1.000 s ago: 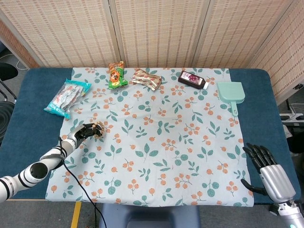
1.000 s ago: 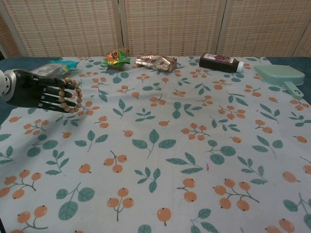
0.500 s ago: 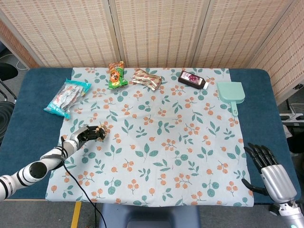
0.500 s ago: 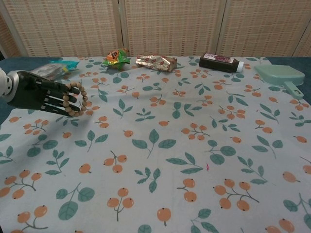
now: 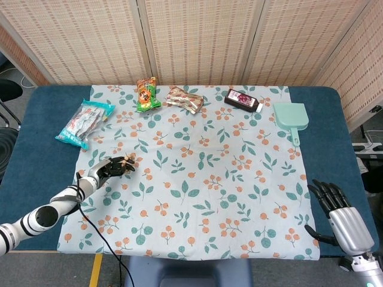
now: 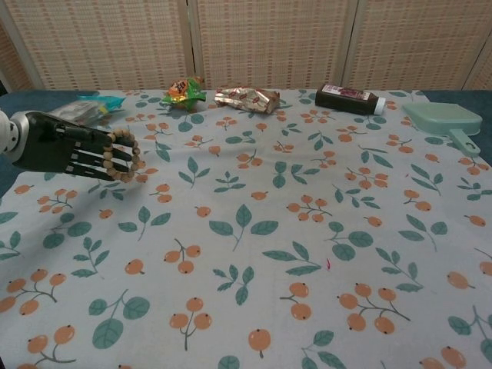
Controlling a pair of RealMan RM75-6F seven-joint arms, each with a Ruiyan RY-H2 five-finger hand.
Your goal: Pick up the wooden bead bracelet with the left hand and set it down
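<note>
At the table's near right corner the right hand [image 5: 341, 216] rests unladen with fingers apart, while farther in on the left, the left hand [image 6: 65, 147] reaches flat above the leaf-print cloth [image 6: 254, 223], the wooden bead bracelet [image 6: 121, 154] looped around its outstretched fingers.
</note>
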